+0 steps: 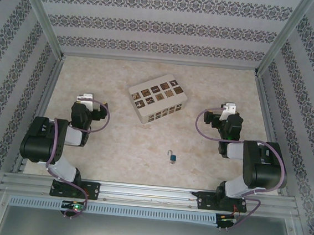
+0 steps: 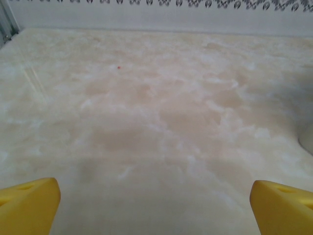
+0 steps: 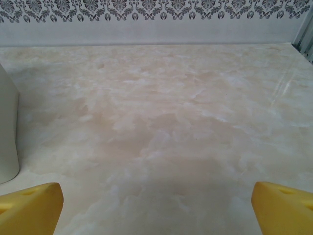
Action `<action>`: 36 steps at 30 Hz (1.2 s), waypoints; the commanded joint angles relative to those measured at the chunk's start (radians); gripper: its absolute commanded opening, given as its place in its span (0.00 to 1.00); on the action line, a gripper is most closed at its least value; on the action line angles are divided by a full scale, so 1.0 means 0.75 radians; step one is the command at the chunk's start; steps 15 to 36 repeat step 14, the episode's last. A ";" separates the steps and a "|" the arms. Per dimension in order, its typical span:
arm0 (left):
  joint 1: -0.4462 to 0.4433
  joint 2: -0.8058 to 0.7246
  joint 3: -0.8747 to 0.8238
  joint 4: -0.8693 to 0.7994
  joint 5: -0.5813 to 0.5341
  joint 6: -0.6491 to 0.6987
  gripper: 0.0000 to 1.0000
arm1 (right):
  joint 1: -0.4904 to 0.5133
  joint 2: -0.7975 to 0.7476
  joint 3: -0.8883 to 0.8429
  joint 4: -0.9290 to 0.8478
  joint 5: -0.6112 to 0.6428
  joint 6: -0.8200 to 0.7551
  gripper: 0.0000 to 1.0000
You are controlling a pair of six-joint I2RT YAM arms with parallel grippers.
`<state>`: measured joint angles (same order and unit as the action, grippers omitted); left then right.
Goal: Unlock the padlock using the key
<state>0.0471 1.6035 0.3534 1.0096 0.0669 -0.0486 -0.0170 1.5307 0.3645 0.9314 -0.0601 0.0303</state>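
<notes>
cream marbled table (image 1: 106,154) walled by damask-striped panels (image 1: 154,25), padlock (image 1: 171,157) lying near front.

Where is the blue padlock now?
In the top view the padlock lies on the table, slightly right of centre, on the near side of the box.

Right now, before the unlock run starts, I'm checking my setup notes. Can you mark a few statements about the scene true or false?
1. The left end effector and the right end effector are both open. True.
2. The padlock rests on top of the box. False: it lies on the table, apart from the box.
3. The padlock has a blue body and a silver shackle. True.
4. The right end effector grips the padlock. False: it holds nothing, and the padlock lies untouched between the two arms.
</notes>
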 commanded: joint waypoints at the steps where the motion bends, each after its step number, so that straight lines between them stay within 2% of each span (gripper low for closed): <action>1: -0.004 -0.015 0.019 -0.034 -0.015 0.010 0.99 | 0.006 -0.001 0.019 0.012 0.017 0.015 0.98; 6: -0.005 -0.009 0.004 0.004 0.008 0.016 0.99 | 0.006 -0.001 0.019 0.012 0.019 0.013 0.98; 12: -0.006 -0.011 0.034 -0.055 0.072 0.044 0.99 | 0.010 0.001 0.023 0.006 0.024 0.011 0.98; 36: -0.006 -0.011 0.034 -0.057 0.074 0.044 0.99 | 0.010 -0.001 0.020 0.007 0.025 0.011 0.98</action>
